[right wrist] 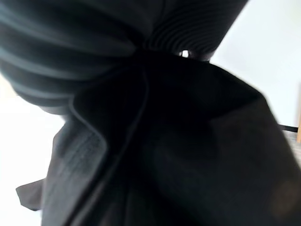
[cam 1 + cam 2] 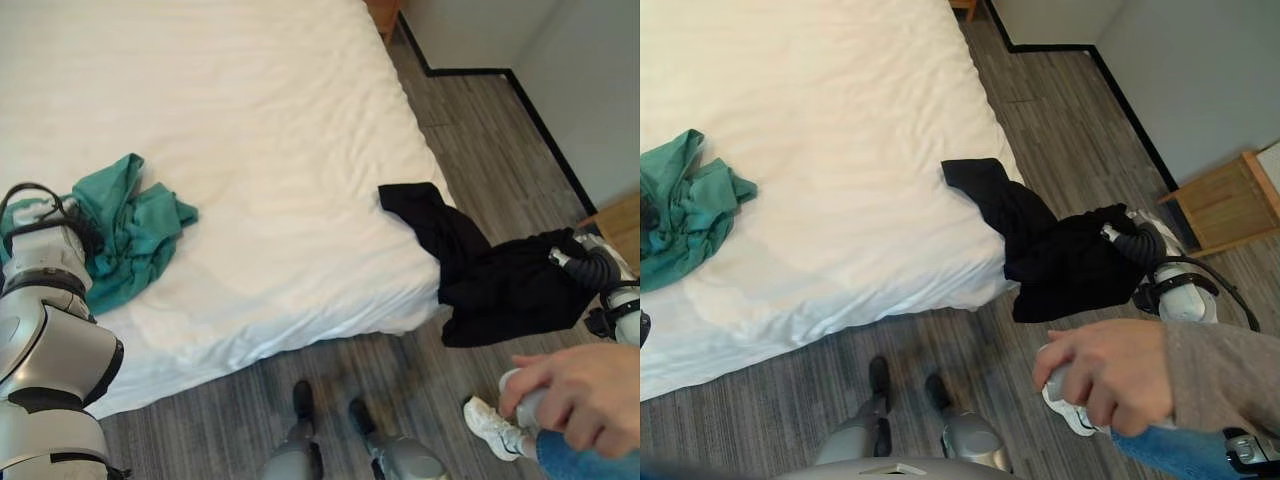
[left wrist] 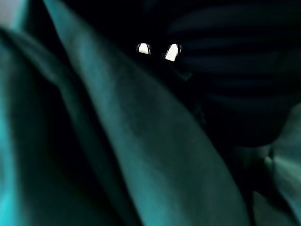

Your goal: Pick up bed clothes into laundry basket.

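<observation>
Right hand point(image 2: 1118, 238) is buried in the black garment point(image 2: 500, 285), which trails off the bed's point(image 2: 250, 120) near right corner and hangs over the floor, and the fingers are clamped on it. Left hand point(image 3: 225, 84) is down in the crumpled green garment point(image 2: 125, 230) near the bed's left edge, grip hidden in the folds. No laundry basket in sight, so by my read nothing is delivered yet; a person's hand point(image 2: 575, 390) hovers beside the right arm.
</observation>
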Controlling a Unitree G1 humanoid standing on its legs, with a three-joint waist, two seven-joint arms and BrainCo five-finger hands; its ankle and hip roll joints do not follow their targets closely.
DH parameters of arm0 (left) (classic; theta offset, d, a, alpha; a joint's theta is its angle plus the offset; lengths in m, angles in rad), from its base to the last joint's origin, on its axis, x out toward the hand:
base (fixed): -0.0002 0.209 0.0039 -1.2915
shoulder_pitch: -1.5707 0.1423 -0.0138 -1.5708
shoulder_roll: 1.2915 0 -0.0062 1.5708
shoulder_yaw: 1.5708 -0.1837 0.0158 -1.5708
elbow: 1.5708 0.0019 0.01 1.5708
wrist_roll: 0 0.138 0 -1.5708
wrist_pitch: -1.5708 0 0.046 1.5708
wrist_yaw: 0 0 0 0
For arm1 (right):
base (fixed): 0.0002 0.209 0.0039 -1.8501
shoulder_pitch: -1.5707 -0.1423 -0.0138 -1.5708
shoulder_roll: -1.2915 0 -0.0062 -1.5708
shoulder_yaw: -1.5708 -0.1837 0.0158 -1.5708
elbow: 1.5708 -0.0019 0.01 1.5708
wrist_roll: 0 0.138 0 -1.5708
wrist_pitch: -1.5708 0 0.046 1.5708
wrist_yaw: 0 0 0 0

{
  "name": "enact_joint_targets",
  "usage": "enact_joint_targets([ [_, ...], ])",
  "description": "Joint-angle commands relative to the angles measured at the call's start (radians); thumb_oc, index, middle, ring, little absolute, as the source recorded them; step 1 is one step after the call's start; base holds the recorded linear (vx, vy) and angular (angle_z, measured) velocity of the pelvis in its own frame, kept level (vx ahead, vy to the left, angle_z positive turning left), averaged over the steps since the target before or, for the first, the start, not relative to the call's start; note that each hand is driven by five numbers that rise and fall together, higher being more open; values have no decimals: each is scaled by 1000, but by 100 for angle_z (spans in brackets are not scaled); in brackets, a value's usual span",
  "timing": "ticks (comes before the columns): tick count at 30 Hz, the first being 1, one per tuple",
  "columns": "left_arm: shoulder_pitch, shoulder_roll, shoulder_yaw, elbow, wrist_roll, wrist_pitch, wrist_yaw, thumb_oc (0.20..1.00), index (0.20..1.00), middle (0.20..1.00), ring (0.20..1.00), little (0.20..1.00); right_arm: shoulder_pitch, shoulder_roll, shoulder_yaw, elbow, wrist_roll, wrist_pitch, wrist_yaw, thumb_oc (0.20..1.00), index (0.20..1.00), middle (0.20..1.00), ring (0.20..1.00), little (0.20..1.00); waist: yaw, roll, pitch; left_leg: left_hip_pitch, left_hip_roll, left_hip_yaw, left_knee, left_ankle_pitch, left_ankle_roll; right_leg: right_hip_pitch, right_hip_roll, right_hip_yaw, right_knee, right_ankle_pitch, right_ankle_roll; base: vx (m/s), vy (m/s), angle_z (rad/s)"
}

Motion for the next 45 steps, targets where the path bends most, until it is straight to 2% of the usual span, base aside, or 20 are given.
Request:
enact_joint_targets([
  [1,44,-5,32,76,2,-5,-73,1000,1000,1000,1000,1000,-44,-9,-81,-34,18,-37,8,200,200,200,200,200,2,-54,-1,16,49,13,33,-18,-42,-15,-38,42,44,176,29,20,18,-13],
  [3,84,12,59,82,1,-12,-78,1000,1000,1000,1000,1000,-38,-10,-80,-56,34,-51,16,200,200,200,200,200,-8,-62,-7,20,54,23,33,-24,-43,-16,-35,54,42,184,31,20,14,-29],
  [4,100,18,76,84,-5,-12,-76,332,332,332,332,332,-39,-10,-76,-64,43,-58,20,200,200,200,200,200,-14,-64,-11,22,55,28,33,-25,-43,-17,-32,61,43,189,32,15,14,-37],
  [5,115,22,98,86,-12,-15,-73,200,200,200,200,200,-34,-8,-80,-78,50,-64,22,200,200,200,200,200,-19,-67,-14,23,57,33,33,-28,-44,-20,-30,66,42,189,32,18,14,-29],
  [13,164,25,215,44,-112,-30,-22,200,200,200,200,200,1,18,-85,-101,59,-71,16,200,200,200,200,200,-35,-73,-34,36,62,45,10,-25,-47,-24,-23,74,35,186,34,18,9,-3],
  [16,156,-24,338,-24,-337,-65,13,200,200,200,200,200,10,43,-85,-86,57,-75,3,200,200,200,200,200,-27,-67,-46,57,61,47,-6,-25,-49,-15,-23,71,31,159,32,36,34,-10],
  [17,157,-24,338,-24,-338,-64,13,200,200,200,200,200,9,43,-85,-85,57,-75,3,200,200,200,200,200,-27,-67,-46,58,61,47,-7,-25,-49,-14,-23,71,31,158,32,39,21,0],
  [19,147,-67,434,-94,-555,-89,40,200,200,200,200,200,13,59,-80,-70,63,-77,1,200,200,200,200,200,-17,-56,-61,71,55,38,-13,-27,-49,0,-30,59,34,139,31,59,9,3],
  [20,151,-67,437,-97,-556,-88,41,200,200,200,200,200,13,58,-79,-70,63,-77,1,200,200,200,200,200,-19,-55,-61,72,55,37,-13,-27,-48,1,-30,58,34,139,30,84,6,5],
  [22,132,-152,534,-254,-849,-143,67,200,200,200,200,200,5,67,-82,-32,65,-70,-13,200,200,200,200,200,6,-31,-68,79,39,7,-23,-21,-47,10,-39,31,49,115,26,48,3,29],
  [24,152,-183,572,-301,-977,-158,46,200,200,200,200,200,-7,74,-81,-1,63,-64,-18,200,200,200,200,200,19,-14,-73,85,31,-4,-27,-23,-46,16,-42,14,58,100,22,36,20,35],
  [26,249,-246,606,-511,-1069,-225,81,200,200,200,200,200,-1,95,-118,12,21,-40,-27,200,200,200,200,200,59,18,-69,94,14,-32,-32,-20,-41,28,-50,-10,75,74,12,39,37,8],
  [32,430,-402,598,-804,-1182,-264,48,200,200,200,200,200,45,155,-186,-33,-10,-33,-38,200,200,200,200,200,93,58,-82,116,-10,-64,-33,-17,-39,59,-64,-42,93,57,4,20,15,25],
  [33,518,-417,621,-995,-1222,-281,48,200,200,200,200,200,69,185,-224,-59,4,-35,-44,200,200,200,200,200,105,64,-83,120,-17,-75,-33,-17,-37,68,-69,-51,90,52,3,4,9,3],
  [34,606,-447,603,-1146,-1247,-289,49,200,200,200,200,200,75,247,-245,-81,96,-60,-64,200,200,200,200,200,118,73,-83,118,-19,-81,-33,-5,-37,71,-71,-57,88,56,2,19,4,7],
  [36,667,-470,579,-1242,-1261,-287,44,200,200,200,200,200,70,303,-254,-88,225,-84,-78,200,200,200,200,200,122,77,-88,122,-24,-85,-33,-13,-35,77,-76,-64,85,48,0,-13,4,16],
  [37,764,-475,593,-1380,-1319,-274,16,200,200,200,200,200,80,431,-267,-140,601,-169,-37,200,200,200,200,200,131,84,-85,122,-25,-83,-33,-2,-37,75,-76,-62,87,58,1,-67,-2,25],
  [39,997,-503,713,-1646,-1365,-288,23,200,200,200,200,200,166,552,-309,-279,804,-208,29,200,200,200,200,200,152,92,-91,128,-33,-89,-33,-11,-33,88,-85,-70,74,53,0,-19,-1,6],
  [40,1089,-567,732,-1627,-1403,-270,14,200,200,200,200,200,193,631,-298,-359,932,-224,94,200,200,200,200,200,156,94,-93,128,-34,-83,-33,-11,-33,87,-89,-71,72,57,1,0,0,0],
  [45,1232,-660,852,-1640,-1444,-267,3,200,200,200,200,200,299,765,-322,-475,1198,-221,196,200,200,200,200,200,152,112,-105,134,-49,-70,-33,-22,-37,96,-104,-76,68,73,2,-14,31,4],
])
